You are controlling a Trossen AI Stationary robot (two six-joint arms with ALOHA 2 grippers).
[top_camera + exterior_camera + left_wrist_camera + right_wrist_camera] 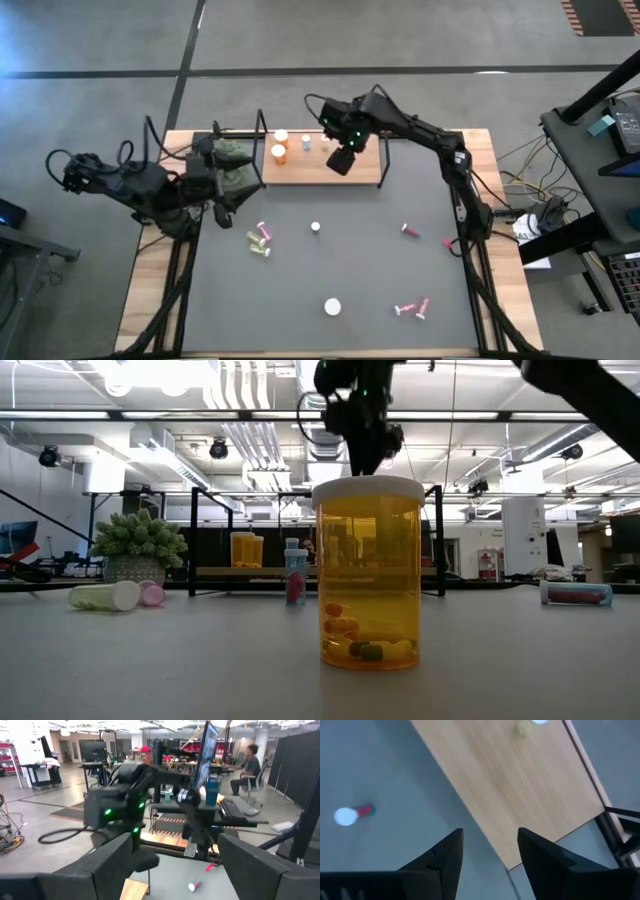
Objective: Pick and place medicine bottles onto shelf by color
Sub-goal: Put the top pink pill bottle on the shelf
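The shelf (345,172), a light wooden board with black wire ends, stands at the mat's far edge. Two orange medicine bottles (280,145) and a small one (306,143) stand on its left part. My right gripper (340,160) hangs open above the board (520,785), pointing steeply down, with nothing between its fingers. My left gripper (215,182) waits open and level at the far left, beside the plant ball (232,160). Several bottles lie or stand on the mat: yellow-green and pink ones (260,240), an upright small one (315,227), pink ones (412,307), and a wide orange one (368,575).
A pink bottle (408,230) and another (447,242) lie near the mat's right side. In the right wrist view a white-capped red bottle (350,815) stands on the mat beside the board. The shelf's wire frames (262,140) rise at both ends. A person sits in the room behind.
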